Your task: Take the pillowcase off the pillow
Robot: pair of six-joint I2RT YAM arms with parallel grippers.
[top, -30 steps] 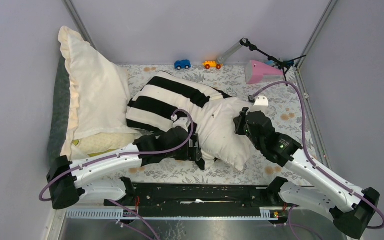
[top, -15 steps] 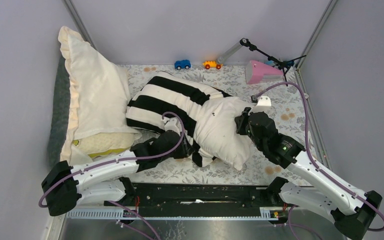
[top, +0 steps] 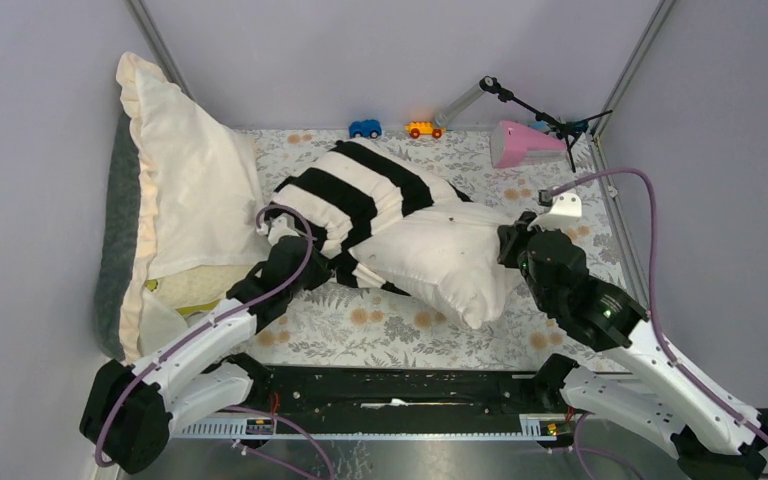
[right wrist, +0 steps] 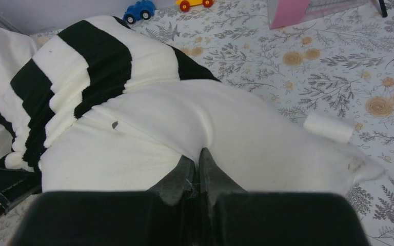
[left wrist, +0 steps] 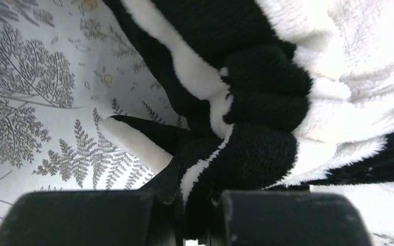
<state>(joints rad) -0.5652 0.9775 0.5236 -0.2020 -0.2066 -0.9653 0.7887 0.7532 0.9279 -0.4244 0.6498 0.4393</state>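
- We see the pillow (top: 450,260), plump and off-white, lying across the middle of the floral table cover (top: 380,335). Its right half is bare and its left half sits inside the pillowcase (top: 360,195), whose black and white stripes are bunched toward the left.
- The left gripper (left wrist: 195,215) is clamped on a fold of striped plush at the near-left end of the pillowcase. The left wrist view shows the pile pinched between its fingers.
- The right gripper (right wrist: 199,163) is pinched narrow on the pillow's plain fabric near the bare right end, with a crease running into its fingers.
- We judge slipping to be the main risk. The plush is thick and springy and only a small fold is held, so a hard pull to the left could draw it out of the grip.
- The right pinch looks shallow too. If it gives way, the pillow would slide along with the cover instead of coming out of it.
- The cover is gathered in folds around the pillow's middle. We think those folds could bind on the plump filling and stall the pull.
- A ruffled cream pillow (top: 185,170) lies just beside the left arm, so a pull to the left could push against it.
- Two toy cars (top: 365,128) sit at the far edge, well apart from both arms, and seem unlikely to be hit.
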